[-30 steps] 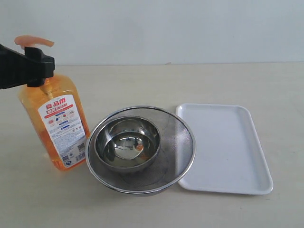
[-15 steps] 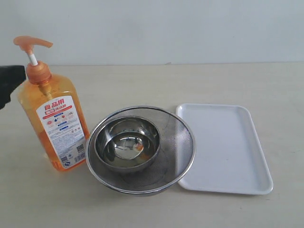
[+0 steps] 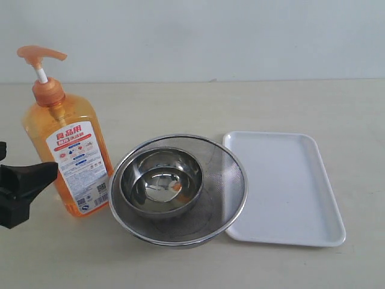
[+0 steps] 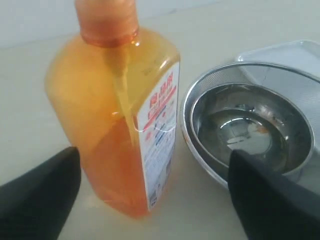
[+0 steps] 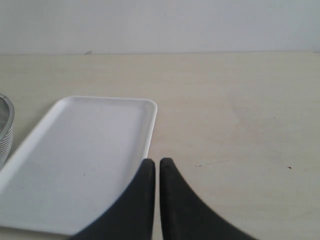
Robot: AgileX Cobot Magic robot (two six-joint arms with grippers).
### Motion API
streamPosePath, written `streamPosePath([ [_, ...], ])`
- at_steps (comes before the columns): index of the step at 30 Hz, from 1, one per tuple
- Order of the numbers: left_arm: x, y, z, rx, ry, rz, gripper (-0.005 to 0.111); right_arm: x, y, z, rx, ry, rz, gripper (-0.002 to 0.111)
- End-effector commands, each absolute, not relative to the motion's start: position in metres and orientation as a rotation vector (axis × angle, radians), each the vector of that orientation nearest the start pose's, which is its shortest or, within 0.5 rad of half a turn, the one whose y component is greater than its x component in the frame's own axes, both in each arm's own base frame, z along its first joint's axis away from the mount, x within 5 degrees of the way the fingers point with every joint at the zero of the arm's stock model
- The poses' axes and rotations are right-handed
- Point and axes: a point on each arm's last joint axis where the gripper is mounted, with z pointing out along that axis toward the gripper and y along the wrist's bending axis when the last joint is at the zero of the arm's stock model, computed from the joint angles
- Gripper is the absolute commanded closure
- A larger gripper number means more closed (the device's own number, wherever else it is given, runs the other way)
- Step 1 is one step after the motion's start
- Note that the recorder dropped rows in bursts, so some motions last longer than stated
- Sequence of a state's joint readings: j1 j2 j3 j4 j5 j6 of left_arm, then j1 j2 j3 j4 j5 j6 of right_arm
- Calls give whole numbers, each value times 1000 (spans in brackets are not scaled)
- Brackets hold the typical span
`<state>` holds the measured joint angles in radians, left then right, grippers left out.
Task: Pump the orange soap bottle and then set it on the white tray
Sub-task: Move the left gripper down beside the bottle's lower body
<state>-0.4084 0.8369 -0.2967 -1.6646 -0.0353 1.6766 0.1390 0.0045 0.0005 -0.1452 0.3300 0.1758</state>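
The orange soap bottle stands upright on the left of the table, with its pump head up on the white stem. My left gripper is low at the left edge, just beside the bottle's lower body. In the left wrist view the bottle stands ahead between the spread black fingers, and neither touches it; the left gripper is open. The white tray lies flat on the right with nothing on it. My right gripper is shut and empty, over the table at the tray's near corner.
Two nested round steel bowls sit between the bottle and the tray, close to both. In the left wrist view the bowls lie just past one finger. Bare table stretches behind the objects and right of the tray.
My left gripper has left the bottle's neck under the pump, drawn back to the left and dropped low beside the bottle's lower body. The bottle has stayed in place.
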Motion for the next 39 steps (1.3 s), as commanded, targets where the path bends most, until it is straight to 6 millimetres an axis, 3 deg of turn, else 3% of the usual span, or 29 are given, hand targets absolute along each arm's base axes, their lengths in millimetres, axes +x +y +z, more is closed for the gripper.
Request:
streamPosePath([
  [1, 142, -61, 224, 424, 2005, -225, 32, 54, 3, 184, -53, 1802, 79, 108],
  [6, 137, -57, 211, 408, 2051, -217, 32, 54, 3, 184, -53, 1802, 79, 108],
  [26, 138, -62, 220, 420, 2019, -280, 32, 54, 3, 184, -53, 1802, 79, 108],
  [39, 132, -75, 222, 530, 1997, -427, 32, 54, 3, 184, -53, 1802, 79, 108],
])
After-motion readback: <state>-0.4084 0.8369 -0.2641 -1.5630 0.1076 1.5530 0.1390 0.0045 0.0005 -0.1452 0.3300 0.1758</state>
